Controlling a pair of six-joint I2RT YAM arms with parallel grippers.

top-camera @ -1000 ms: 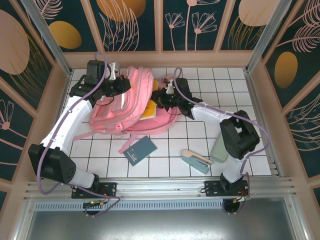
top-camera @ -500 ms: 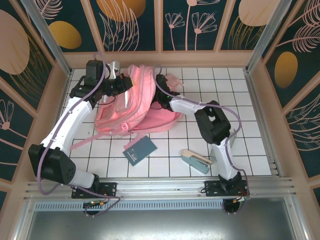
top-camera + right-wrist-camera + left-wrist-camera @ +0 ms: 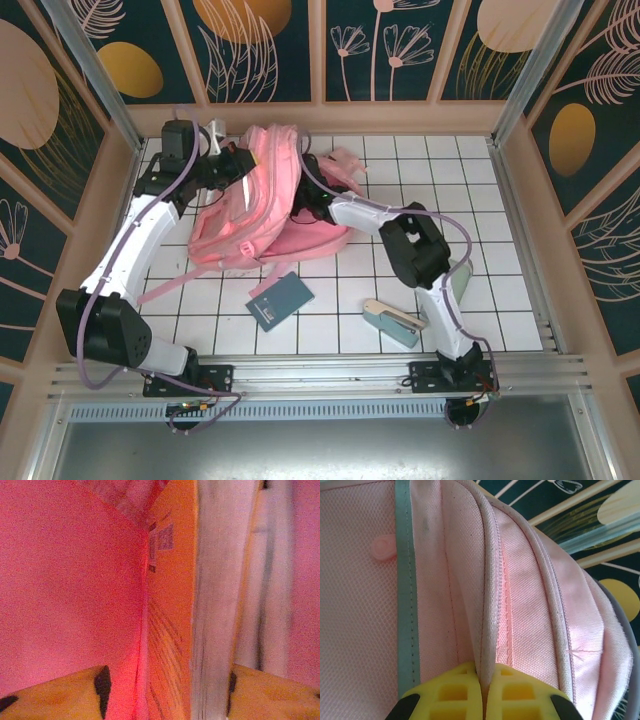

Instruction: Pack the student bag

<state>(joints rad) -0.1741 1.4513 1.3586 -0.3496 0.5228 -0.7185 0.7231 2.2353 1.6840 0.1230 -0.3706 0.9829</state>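
The bench point(image 3: 520, 200) has a top of white tiles and stands inside a frame with dark flowered panels. The student bag point(image 3: 250, 205), a large pink backpack, lies in the upper middle of the top view, with its mouth turned toward the right of the frame. The left claw point(image 3: 482, 672) is fully closed on a piped edge of the bag's fabric, beside the zipper, and holds this edge up so that the mouth is open.

The right claw point(image 3: 167, 690) is deep inside the bag. Its yellow fingers point(image 3: 55, 690) stand apart, wider than the orange book point(image 3: 172, 605) between them, and a gap shows on one side. I judge that it has no grip on the book.

One book therefore seems to be packed. Outside the bag, in the lower middle of the top view, lie a dark blue notebook point(image 3: 281, 300) and, to its right, what looks like a teal and beige stapler point(image 3: 390, 320). A pale green thing point(image 3: 458, 285) is partly hidden by the right arm. These items and the closing of the zipper are probably left to do.
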